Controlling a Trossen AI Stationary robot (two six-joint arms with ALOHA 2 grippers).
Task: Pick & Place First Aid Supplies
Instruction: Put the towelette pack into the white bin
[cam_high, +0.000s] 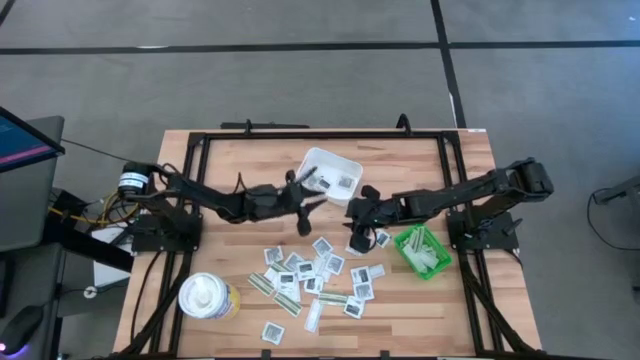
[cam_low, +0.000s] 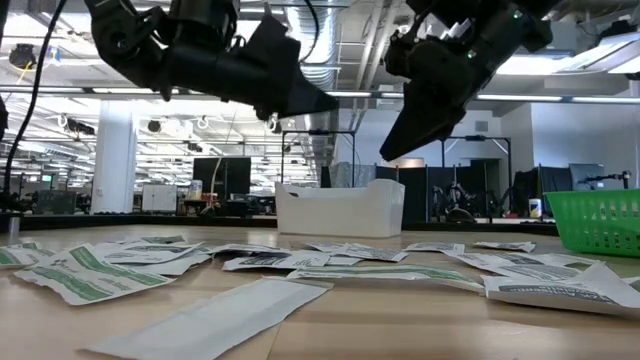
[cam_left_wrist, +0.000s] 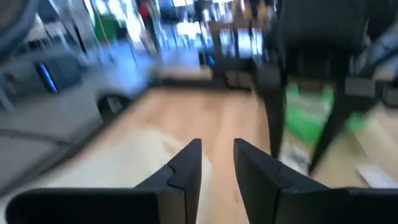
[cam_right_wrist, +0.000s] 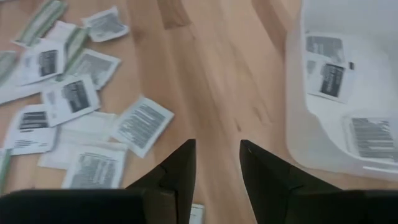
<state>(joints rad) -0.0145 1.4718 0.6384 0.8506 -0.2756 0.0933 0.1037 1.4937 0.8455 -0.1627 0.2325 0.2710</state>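
First aid supplies (cam_high: 315, 275) lie scattered over the near middle of the table (cam_high: 230, 170), square white packets with dark print mixed with narrow white-and-olive strips, some overlapping, most flat on the wood; likely spread this way so each can be picked singly. A few printed square packets (cam_right_wrist: 333, 78) already rest inside the white tray (cam_high: 312, 162) toward the far edge, and pale strips show in the green bin (cam_high: 405, 243) at the right side, suggesting a sort by kind: squares to tray, strips to bin. Left gripper (cam_high: 310, 196) hangs just beside the tray's near-left wall, above bare wood, fingers apart by a narrow gap with nothing between them in the left wrist view; probably just past a drop at the tray. Right gripper (cam_high: 356, 222) hovers between tray and bin, over the far-right fringe of the scatter, jaws parted and empty in its own wrist view, pointed down toward the packets as if lining up a pick. Seen from table height, both raised well clear of the table. A round white-lidded container (cam_high: 207, 296) stands near the near-left corner, apart from the work.
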